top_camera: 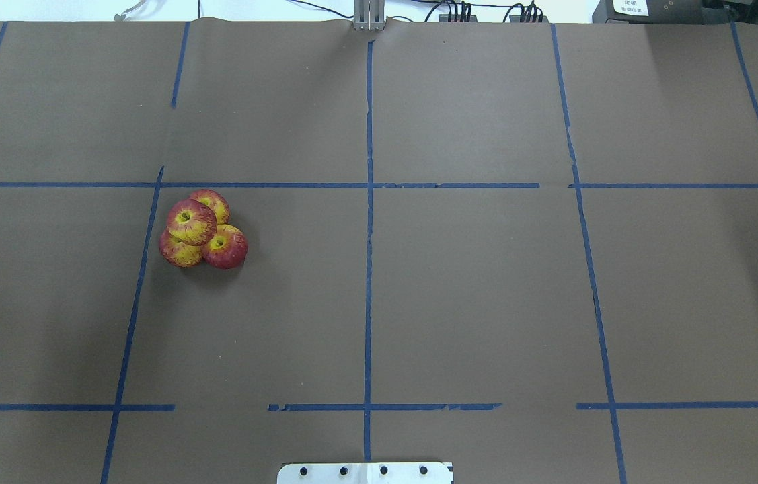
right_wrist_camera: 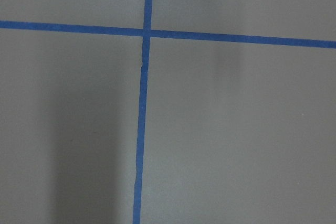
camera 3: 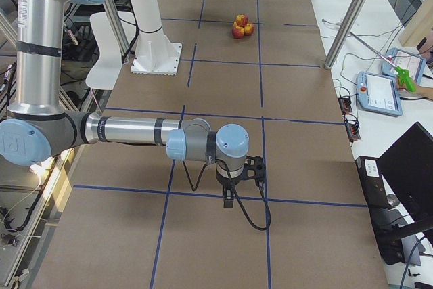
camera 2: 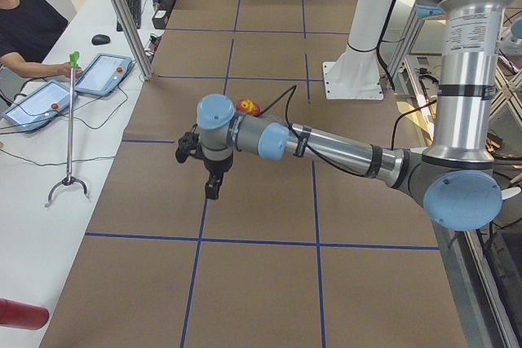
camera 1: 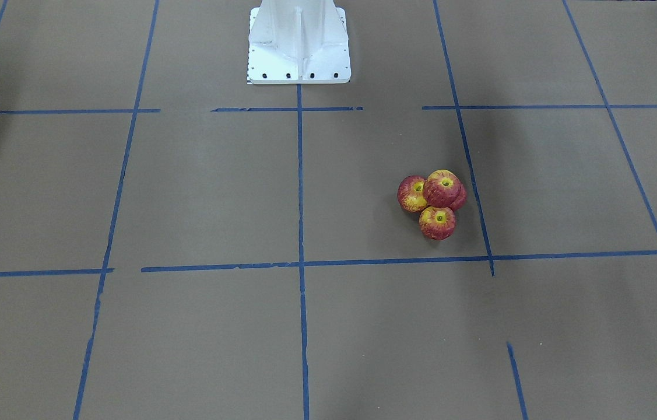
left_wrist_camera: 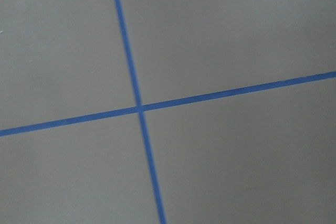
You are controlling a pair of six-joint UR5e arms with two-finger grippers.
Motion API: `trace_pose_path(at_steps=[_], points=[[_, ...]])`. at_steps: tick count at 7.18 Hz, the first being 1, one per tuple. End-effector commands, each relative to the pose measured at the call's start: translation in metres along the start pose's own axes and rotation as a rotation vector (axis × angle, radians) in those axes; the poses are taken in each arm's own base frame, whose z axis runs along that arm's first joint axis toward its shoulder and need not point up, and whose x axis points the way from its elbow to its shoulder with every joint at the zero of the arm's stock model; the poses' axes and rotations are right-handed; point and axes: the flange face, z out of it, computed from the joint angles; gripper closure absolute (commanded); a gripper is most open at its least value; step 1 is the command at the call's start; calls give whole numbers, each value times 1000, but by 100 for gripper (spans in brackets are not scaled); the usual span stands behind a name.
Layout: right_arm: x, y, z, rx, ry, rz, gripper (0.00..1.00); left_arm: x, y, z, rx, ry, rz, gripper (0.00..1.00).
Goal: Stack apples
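Left elbow (camera 2: 461, 201): nearest thing in the left-side view, with the forearm reaching out from it over the worktop (top_camera: 486, 302).
Left end effector (camera 2: 211, 191): hangs fingers-down above a blue tape line (camera 2: 200, 226), well apart from the fruit. It shows only in the left-side view, so I cannot tell whether it is released or clenched.
Right end effector (camera 3: 229, 201): points down over the near end of the worktop in the right-side view, at the table's far end from the fruit. Released or clenched, I cannot tell.
Wrist views: each gives only brown paper and one tape crossing (left_wrist_camera: 139, 107).
Apples (top_camera: 191, 221): four in one tight pile on the robot's left half, just inside a tape line. Three sit on the paper touching each other, and the fourth rests on top of them, stem dimple up.
Overhead versus front: overhead shows all four, while from the front the top apple (camera 1: 443, 188) hides most of the one behind it (camera 1: 460, 198).
Side views: from the left the pile (camera 2: 247, 107) peeks out behind the left wrist; from the right it (camera 3: 241, 26) stands in full, small and far.
Pedestal (camera 1: 299, 41): white, at the robot's edge of the worktop.
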Motion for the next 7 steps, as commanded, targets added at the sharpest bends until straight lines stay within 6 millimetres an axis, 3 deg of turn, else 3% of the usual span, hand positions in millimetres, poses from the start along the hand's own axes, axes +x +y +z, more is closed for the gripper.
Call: trace_pose_path(at_steps=[1, 3, 6, 7], points=[[0, 0, 0, 0, 1, 0, 0, -20, 14, 3, -24, 10, -39, 1], [0, 0, 0, 0, 1, 0, 0, -23, 17, 3, -24, 5, -42, 0], [0, 0, 0, 0, 1, 0, 0, -32, 47, 18, -46, 16, -65, 0], [0, 0, 0, 1, 1, -1, 0, -31, 44, 16, -28, 15, -49, 0]])
